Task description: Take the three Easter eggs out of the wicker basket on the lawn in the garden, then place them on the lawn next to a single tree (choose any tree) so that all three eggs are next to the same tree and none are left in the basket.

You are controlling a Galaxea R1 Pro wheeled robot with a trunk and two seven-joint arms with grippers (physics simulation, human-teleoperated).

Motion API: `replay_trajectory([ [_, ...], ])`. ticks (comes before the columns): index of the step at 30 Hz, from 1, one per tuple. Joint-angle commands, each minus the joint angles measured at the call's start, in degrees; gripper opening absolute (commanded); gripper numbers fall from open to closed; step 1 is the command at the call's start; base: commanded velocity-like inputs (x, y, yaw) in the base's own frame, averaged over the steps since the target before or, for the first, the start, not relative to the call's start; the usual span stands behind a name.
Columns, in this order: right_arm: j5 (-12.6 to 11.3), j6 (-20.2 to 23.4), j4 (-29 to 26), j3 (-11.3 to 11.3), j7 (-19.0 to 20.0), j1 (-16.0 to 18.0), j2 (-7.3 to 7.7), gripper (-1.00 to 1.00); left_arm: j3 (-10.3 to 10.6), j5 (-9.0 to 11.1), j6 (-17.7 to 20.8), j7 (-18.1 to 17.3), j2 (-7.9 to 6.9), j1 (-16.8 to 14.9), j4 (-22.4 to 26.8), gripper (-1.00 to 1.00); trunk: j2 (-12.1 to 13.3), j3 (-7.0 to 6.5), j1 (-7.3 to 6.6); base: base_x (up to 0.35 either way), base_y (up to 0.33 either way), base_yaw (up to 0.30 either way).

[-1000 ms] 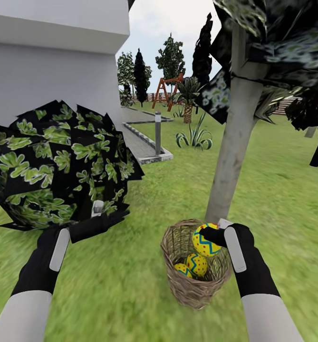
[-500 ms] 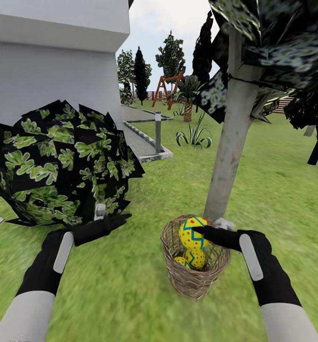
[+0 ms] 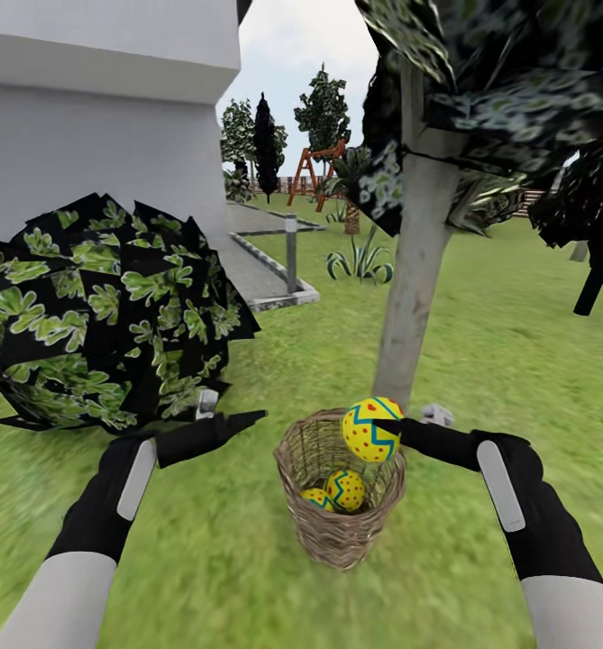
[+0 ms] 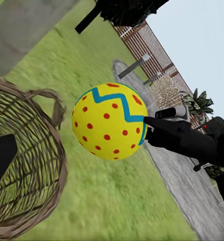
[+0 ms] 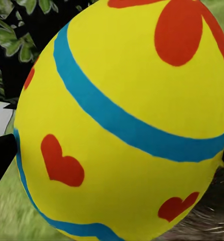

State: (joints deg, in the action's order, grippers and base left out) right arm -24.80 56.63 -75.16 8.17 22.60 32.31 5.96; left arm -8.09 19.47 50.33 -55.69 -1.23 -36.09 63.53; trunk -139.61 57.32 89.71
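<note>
My right gripper [image 3: 393, 424] is shut on a yellow Easter egg [image 3: 370, 430] with a blue zigzag and red dots, held just over the far right rim of the wicker basket [image 3: 337, 532]. In the right wrist view this egg [image 5: 122, 125] sits close between the black fingers. Two more eggs [image 3: 344, 489] [image 3: 317, 498] lie inside the basket. The tree [image 3: 414, 270] with its pale trunk stands right behind the basket on the lawn [image 3: 490, 361]. To the basket's left my left gripper [image 3: 233, 407] hovers open and holds nothing. The left wrist view shows the held egg [image 4: 109, 120] beside the basket [image 4: 26, 175].
A round black-and-green bush [image 3: 103, 315] stands close on the left, before a white building wall [image 3: 94, 117]. A grey paved path [image 3: 256, 261] with a short bollard [image 3: 290, 252] runs behind. Open grass spreads to the right of the trunk.
My right gripper has raised the egg from the basket's mouth to just above its rim. The whole view has shifted a little, so the basket and trunk sit further left.
</note>
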Motion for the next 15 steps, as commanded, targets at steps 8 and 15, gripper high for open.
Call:
replay_trajectory([
  [8, 0.4, 0.2, 0.4, 0.1, 0.6, 0.0, 0.44, -1.0, 0.1, 0.0, 0.0, -0.1, 0.01, 0.0, 0.0, 1.0, 0.0, 0.05, -0.01, 0.0, -0.31, 0.0],
  [15, 0.5, 0.2, 0.5, 1.9, 0.6, 0.0, 0.63, -1.0, 0.1, 0.0, 0.0, -0.1, 0.02, 0.0, 0.0, 1.0, 0.0, 0.05, -0.01, 0.0, -0.325, 0.0],
])
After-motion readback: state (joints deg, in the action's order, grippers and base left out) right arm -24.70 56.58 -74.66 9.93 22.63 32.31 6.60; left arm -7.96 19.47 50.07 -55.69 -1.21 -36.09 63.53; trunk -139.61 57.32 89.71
